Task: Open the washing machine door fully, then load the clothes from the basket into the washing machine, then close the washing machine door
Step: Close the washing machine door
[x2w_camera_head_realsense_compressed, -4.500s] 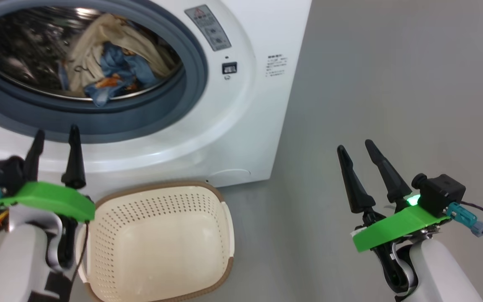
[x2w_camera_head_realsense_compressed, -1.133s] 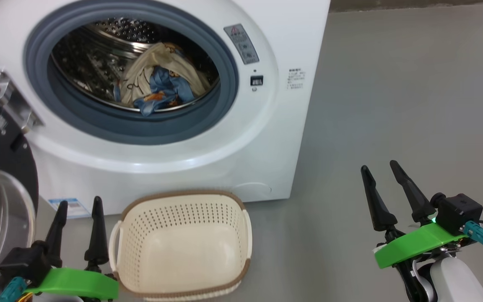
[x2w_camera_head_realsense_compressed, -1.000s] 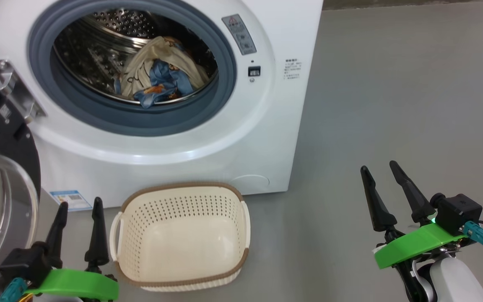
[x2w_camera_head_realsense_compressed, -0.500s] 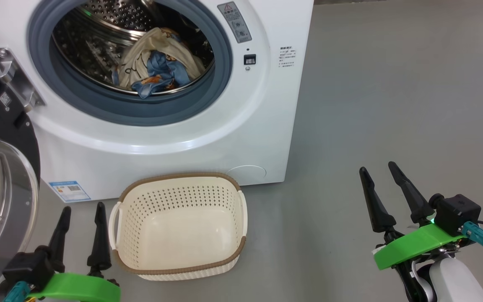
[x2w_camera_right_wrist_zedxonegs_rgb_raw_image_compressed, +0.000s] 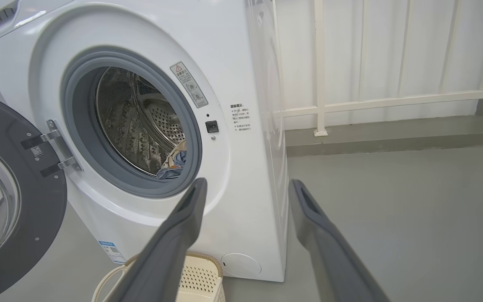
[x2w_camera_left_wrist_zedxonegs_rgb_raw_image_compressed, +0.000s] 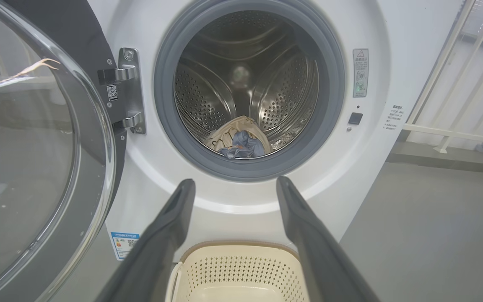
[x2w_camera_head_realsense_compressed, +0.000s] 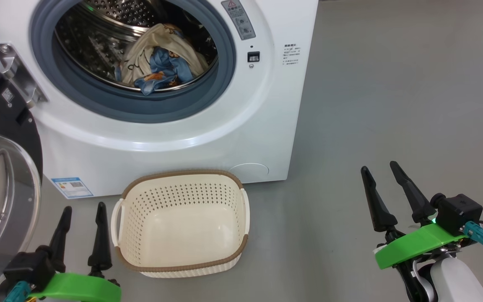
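The white washing machine [x2w_camera_head_realsense_compressed: 250, 126] [x2w_camera_left_wrist_zedxonegs_rgb_raw_image_compressed: 371, 138] [x2w_camera_right_wrist_zedxonegs_rgb_raw_image_compressed: 241, 167] stands with its door [x2w_camera_head_realsense_compressed: 2, 176] [x2w_camera_left_wrist_zedxonegs_rgb_raw_image_compressed: 36, 147] [x2w_camera_right_wrist_zedxonegs_rgb_raw_image_compressed: 11, 201] swung wide open to the left on its hinge. Cream and light blue clothes [x2w_camera_head_realsense_compressed: 157, 63] [x2w_camera_left_wrist_zedxonegs_rgb_raw_image_compressed: 239, 140] [x2w_camera_right_wrist_zedxonegs_rgb_raw_image_compressed: 174, 161] lie in the steel drum. The cream basket [x2w_camera_head_realsense_compressed: 180, 188] [x2w_camera_left_wrist_zedxonegs_rgb_raw_image_compressed: 241, 262] [x2w_camera_right_wrist_zedxonegs_rgb_raw_image_compressed: 199, 277] sits empty on the floor in front of the machine. My left gripper [x2w_camera_head_realsense_compressed: 81, 209] [x2w_camera_left_wrist_zedxonegs_rgb_raw_image_compressed: 233, 186] is open, just left of the basket, holding nothing. My right gripper [x2w_camera_head_realsense_compressed: 379, 170] [x2w_camera_right_wrist_zedxonegs_rgb_raw_image_compressed: 245, 184] is open and empty, over bare floor to the right.
Grey floor [x2w_camera_head_realsense_compressed: 392, 105] spreads to the right of the machine. A white railing [x2w_camera_right_wrist_zedxonegs_rgb_raw_image_compressed: 375, 100] and wall stand behind it. The open door's glass bulges toward my left arm at the left edge of the head view.
The head camera has pulled back and shifted, so machine and basket sit differently in the picture. Both grippers stay open and empty, and the clothes lie still in the drum.
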